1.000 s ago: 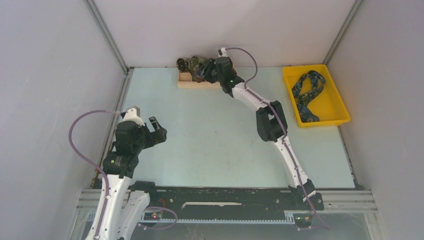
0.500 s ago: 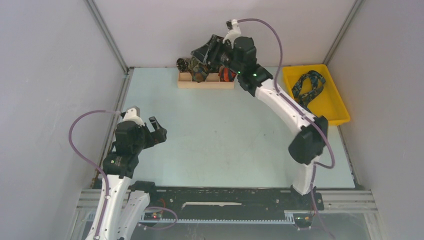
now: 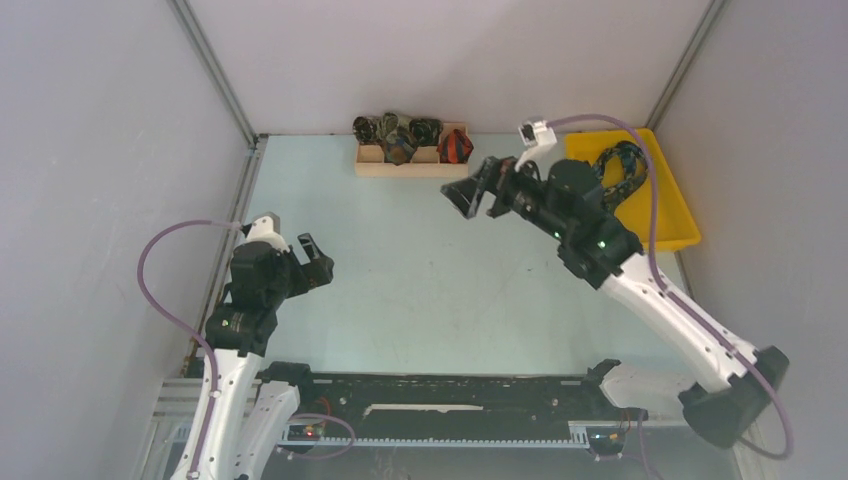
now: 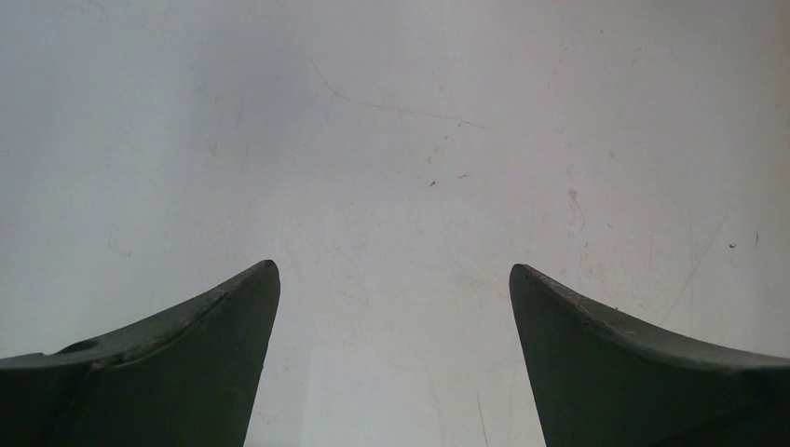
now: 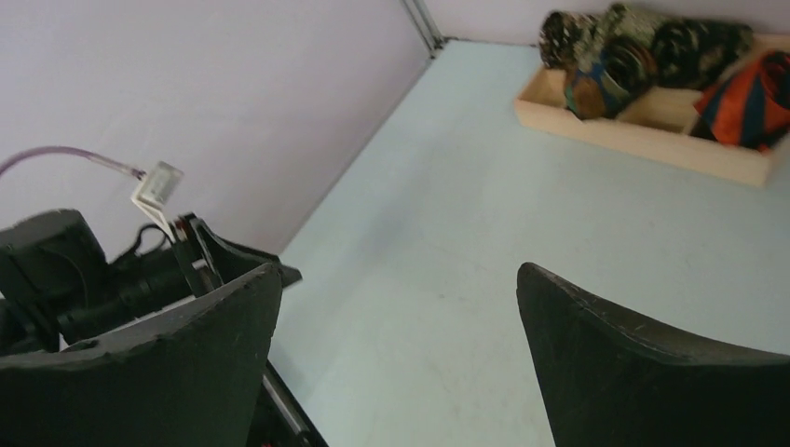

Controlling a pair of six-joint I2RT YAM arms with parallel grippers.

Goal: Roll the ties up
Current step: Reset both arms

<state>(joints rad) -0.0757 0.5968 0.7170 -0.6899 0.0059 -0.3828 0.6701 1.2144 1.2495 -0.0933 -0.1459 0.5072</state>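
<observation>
**Top external view.** Several rolled ties (image 3: 400,135) are seen side by side in the wooden tray (image 3: 410,169) at the far edge of the table (image 3: 400,290), with the red-orange roll (image 3: 455,147) at its right end. One loose tie (image 3: 628,157), navy with teal-green, is seen lying unrolled in the yellow bin (image 3: 672,200) at the far right, partly hidden by the right arm (image 3: 660,300). The right gripper (image 3: 478,190) is held above the table between tray and bin, with its jaws apart and nothing carried. The left gripper (image 3: 312,258) is held near the left wall, its jaws likewise apart and empty.

**Left wrist view.** Only bare table is shown between the spread fingers (image 4: 186,372).

**Right wrist view.** The tray and its rolls are shown well apart from the spread, empty fingers (image 5: 652,372). The left arm (image 5: 84,270) is seen at the left edge.

**Progress.** The greater part of the task is judged done, the tray's rolls being placed. The tie in the bin is judged the one left to be fetched, rolled and placed.
</observation>
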